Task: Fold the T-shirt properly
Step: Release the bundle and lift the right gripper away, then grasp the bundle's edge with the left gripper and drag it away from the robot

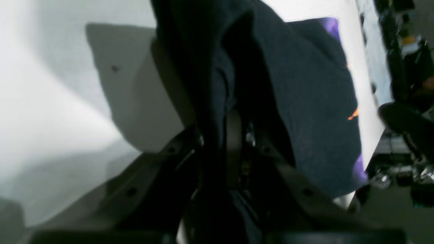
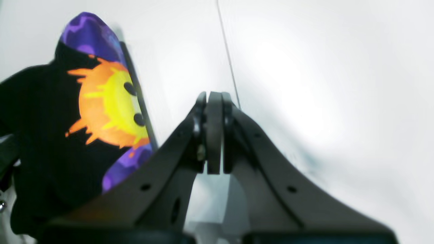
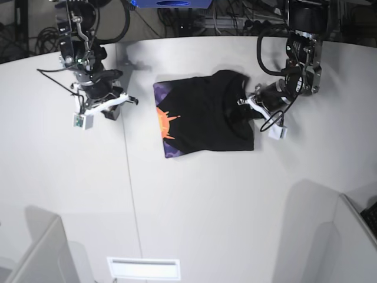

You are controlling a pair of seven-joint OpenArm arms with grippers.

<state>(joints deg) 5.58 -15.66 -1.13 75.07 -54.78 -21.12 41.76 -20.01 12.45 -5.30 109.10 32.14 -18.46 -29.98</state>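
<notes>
The black T-shirt (image 3: 200, 118) lies partly folded in the middle of the white table, with its purple and orange sunburst print showing along its left edge. At the shirt's right edge, my left gripper (image 3: 242, 109) is shut on a bunch of the black cloth. In the left wrist view the cloth (image 1: 312, 101) drapes over and between the closed fingers of the left gripper (image 1: 234, 117). My right gripper (image 3: 126, 100) hovers left of the shirt, apart from it. Its jaws (image 2: 214, 96) are shut on nothing, and the printed T-shirt (image 2: 40, 135) lies off to its right.
A thin seam (image 3: 131, 177) runs down the table (image 3: 194, 200) left of the shirt. A white slotted panel (image 3: 143, 268) sits at the front edge, with grey partitions (image 3: 315, 230) at both front corners. Cables and equipment crowd the back edge.
</notes>
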